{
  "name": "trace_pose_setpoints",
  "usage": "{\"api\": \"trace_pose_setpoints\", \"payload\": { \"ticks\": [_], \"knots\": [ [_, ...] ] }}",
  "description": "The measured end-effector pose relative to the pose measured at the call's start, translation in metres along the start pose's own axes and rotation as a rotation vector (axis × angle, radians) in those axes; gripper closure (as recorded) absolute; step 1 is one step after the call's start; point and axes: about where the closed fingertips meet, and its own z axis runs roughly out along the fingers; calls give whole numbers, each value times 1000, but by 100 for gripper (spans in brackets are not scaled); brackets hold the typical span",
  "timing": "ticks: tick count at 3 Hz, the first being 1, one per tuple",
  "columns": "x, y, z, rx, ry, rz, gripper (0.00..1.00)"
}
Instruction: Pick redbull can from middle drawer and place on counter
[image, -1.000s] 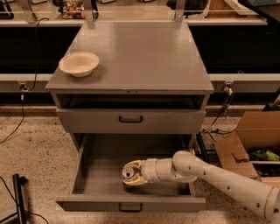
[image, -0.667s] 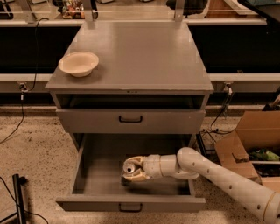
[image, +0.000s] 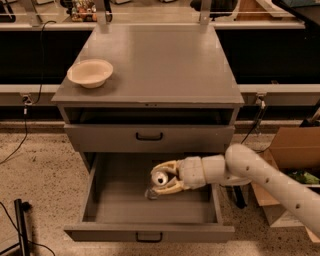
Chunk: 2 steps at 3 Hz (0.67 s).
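The middle drawer (image: 117, 202) is pulled open below the cabinet, and its grey tray is in view. My gripper (image: 158, 179) reaches into it from the right on a white arm. Its cream fingers (image: 166, 166) are shut on the redbull can (image: 160, 178), one on each side. The can is upright with its silver lid facing the camera, held a little above the tray floor. The counter (image: 155, 60) is the flat grey top of the cabinet, above and behind the gripper.
A cream bowl (image: 90, 73) sits on the counter's left front corner. The drawer above (image: 149, 136), with a black handle, is closed. A cardboard box (image: 292, 152) stands on the floor to the right. A black post (image: 21, 225) stands at the lower left.
My gripper has risen from the drawer floor with the can in it and has moved a little to the right.
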Motion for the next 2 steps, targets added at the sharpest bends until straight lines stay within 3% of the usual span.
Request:
{"api": "trace_pose_setpoints", "payload": {
  "ticks": [1, 2],
  "knots": [
    [-62, -22, -46, -21, 47, -63, 100],
    [-108, -56, -80, -51, 126, -72, 100]
  ]
}}
